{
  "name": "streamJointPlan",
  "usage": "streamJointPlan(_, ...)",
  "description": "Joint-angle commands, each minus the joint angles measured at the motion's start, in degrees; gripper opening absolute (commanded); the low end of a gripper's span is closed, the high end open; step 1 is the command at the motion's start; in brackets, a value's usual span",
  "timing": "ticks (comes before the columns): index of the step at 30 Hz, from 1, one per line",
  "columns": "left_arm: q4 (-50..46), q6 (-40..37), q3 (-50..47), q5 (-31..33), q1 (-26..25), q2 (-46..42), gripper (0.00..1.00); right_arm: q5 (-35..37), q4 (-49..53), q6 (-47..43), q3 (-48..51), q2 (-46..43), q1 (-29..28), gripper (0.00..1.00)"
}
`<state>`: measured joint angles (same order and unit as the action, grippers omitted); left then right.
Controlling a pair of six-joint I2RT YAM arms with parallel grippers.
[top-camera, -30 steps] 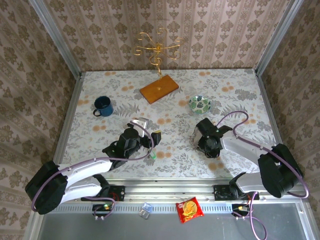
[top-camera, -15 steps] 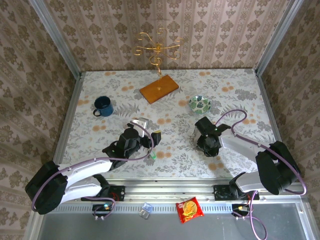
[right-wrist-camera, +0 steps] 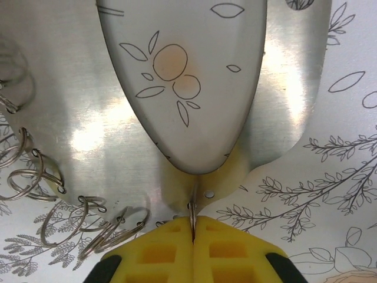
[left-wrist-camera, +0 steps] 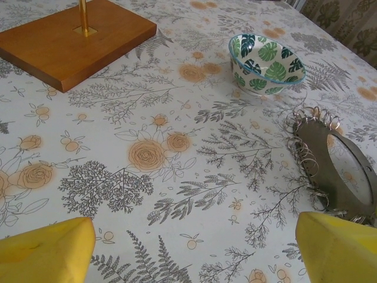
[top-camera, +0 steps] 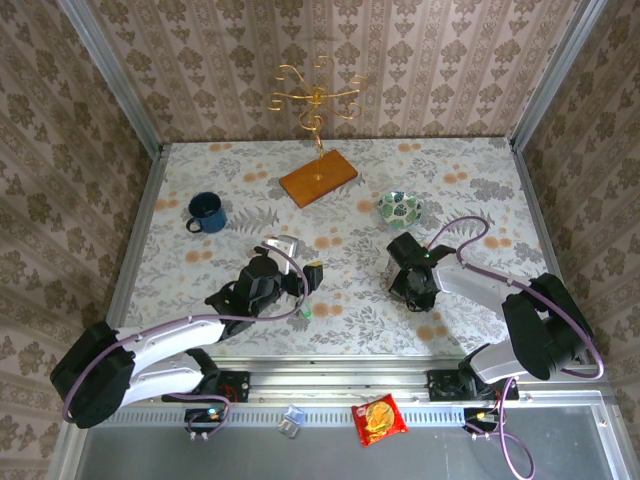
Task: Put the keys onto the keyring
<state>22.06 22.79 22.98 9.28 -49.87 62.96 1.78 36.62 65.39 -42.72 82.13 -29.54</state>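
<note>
right claw (right-wrist-camera: 193,227) now tight on keyring (right-wrist-camera: 76,118)

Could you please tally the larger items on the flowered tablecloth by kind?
Mug: 1
Bowl: 1
Wooden-based stand: 1
Metal plate with keyrings: 1
Total: 4

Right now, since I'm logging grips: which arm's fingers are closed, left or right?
The right gripper: its yellow fingers pinch the rim of the metal keyring plate. On the left gripper they stand wide apart.
</note>
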Motion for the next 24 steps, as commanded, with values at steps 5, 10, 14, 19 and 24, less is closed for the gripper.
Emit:
streamJointPlan(5, -2.16, -0.29, 2.37, 0.65, -0.69, -0.54, 0.89, 4.18, 5.99, -4.74, -3.57, -1.91, -0.43, 0.00)
streamJointPlan(10, -4.50, -1.47, 3.18, 1.95, -0.76, -2.49, 0.89, 6.45, 8.38, -16.93, -5.77, -7.28, -0.52, 0.00)
streamJointPlan(14, -7.16, -3.78, 4.45, 2.41, -0.73, -4.52, 0.85, 6.40, 6.65, -29.97, -6.72, -14.43, -0.55, 0.00)
streamJointPlan(19, -9.91, -7.21, 6.30, 3.28, -0.73, -7.23, 0.84, 5.56, 9.66, -43.82, -13.45, -17.24, -0.43, 0.00)
streamJointPlan(24, -11.21, -12.41, 8.89, 5.08, -0.62, -10.11, 0.83, 0.15, 14.56, -55.96, -23.56, -12.61, -0.43, 0.00)
